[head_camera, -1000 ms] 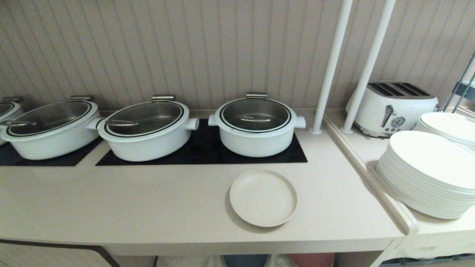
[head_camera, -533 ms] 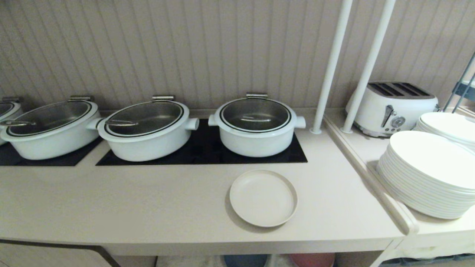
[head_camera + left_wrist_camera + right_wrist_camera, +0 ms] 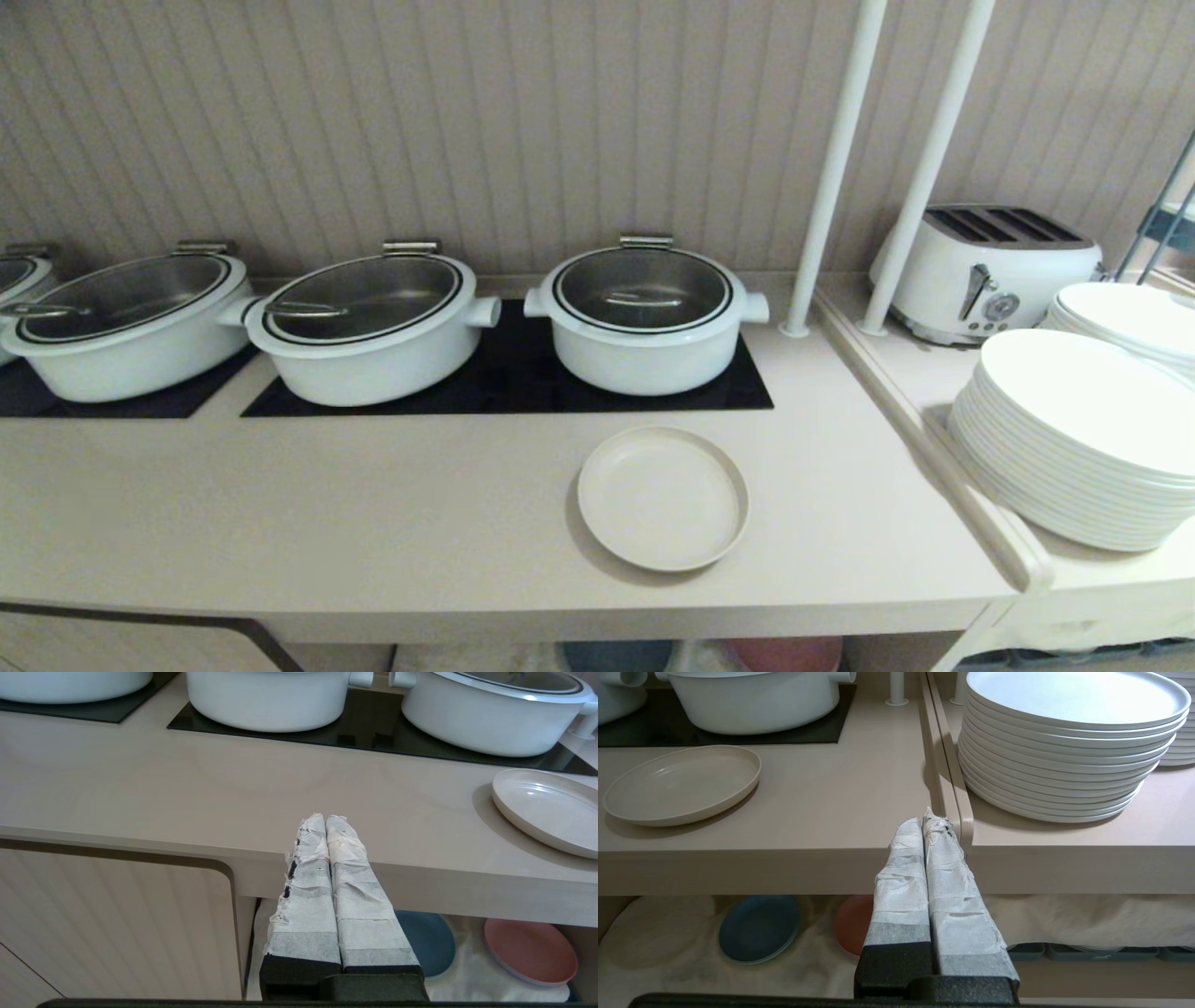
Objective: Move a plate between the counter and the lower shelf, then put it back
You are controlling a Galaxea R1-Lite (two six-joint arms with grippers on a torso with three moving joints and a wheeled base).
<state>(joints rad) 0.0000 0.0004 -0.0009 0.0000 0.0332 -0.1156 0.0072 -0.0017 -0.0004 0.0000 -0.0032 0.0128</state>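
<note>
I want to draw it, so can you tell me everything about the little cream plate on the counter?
The plate is small, round and matte cream-beige, with a low upright rim and a flat, empty middle. It looks like smooth plastic or ceramic. It lies flat and right way up on the counter, just in front of the black hob panel. Nothing but the counter touches it.

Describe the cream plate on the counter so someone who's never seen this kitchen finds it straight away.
Find the long beige counter with black hob panels. In front of the rightmost white pot, near the front edge, lies the plate. It is small, matte cream, alone and empty, unlike the glossy white stacked plates on the side ledge.
</note>
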